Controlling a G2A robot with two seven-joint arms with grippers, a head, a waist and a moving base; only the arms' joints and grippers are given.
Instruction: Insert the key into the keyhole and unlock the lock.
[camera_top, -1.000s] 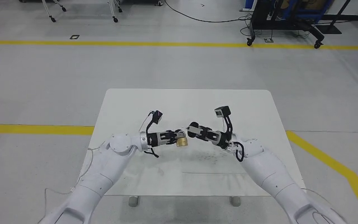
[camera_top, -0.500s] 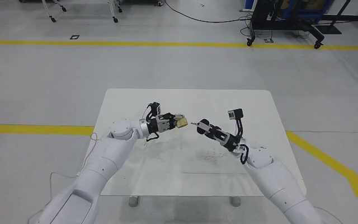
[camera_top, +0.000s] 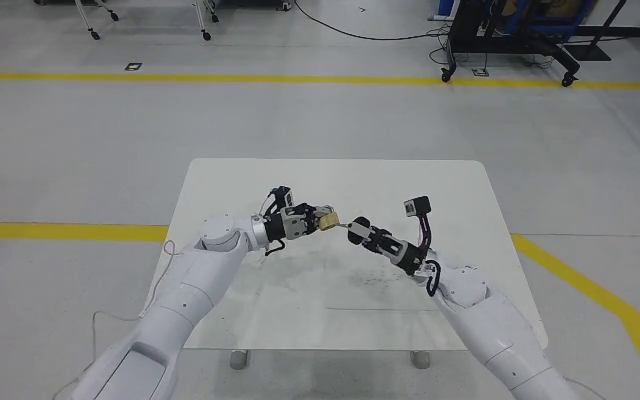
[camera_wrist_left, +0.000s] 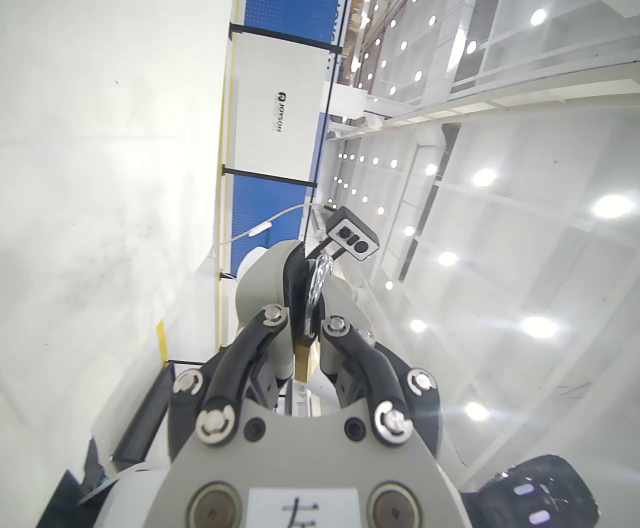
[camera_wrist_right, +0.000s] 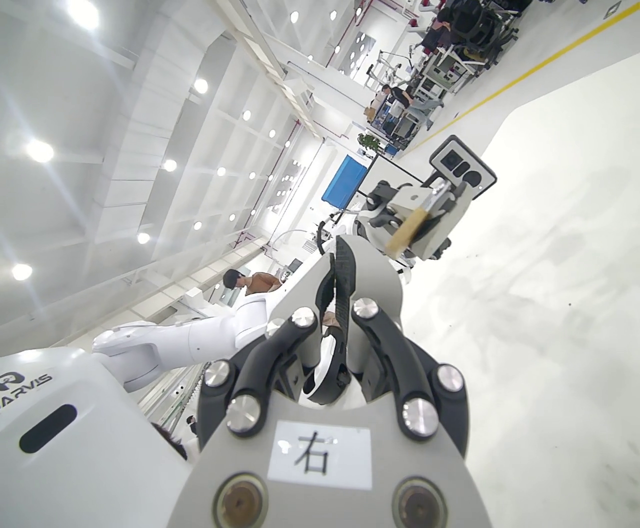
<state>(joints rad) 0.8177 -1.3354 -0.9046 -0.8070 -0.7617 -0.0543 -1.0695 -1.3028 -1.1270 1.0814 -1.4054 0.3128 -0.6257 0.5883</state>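
L hand (camera_top: 319, 221) clamps lock (camera_top: 327, 221) — R hand (camera_top: 356, 228) pinches key (camera_top: 345, 225), tip toward lock.

A brass padlock (camera_top: 326, 221) is held tilted above the counter's (camera_top: 440, 190) middle, a small silver key (camera_top: 346, 227) pointing at it from just beside.

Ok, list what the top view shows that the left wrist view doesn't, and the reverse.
Top view only: the right end effector gripping the key, aimed at the lock and very close; contact is too small to tell. The table's full outline too.
Left wrist view only: the left end effector close up, its fingers clamped on the lock seen edge-on, a silver part beyond it, ceiling lights behind.
Both: the brass lock in the left end effector, over the white table.
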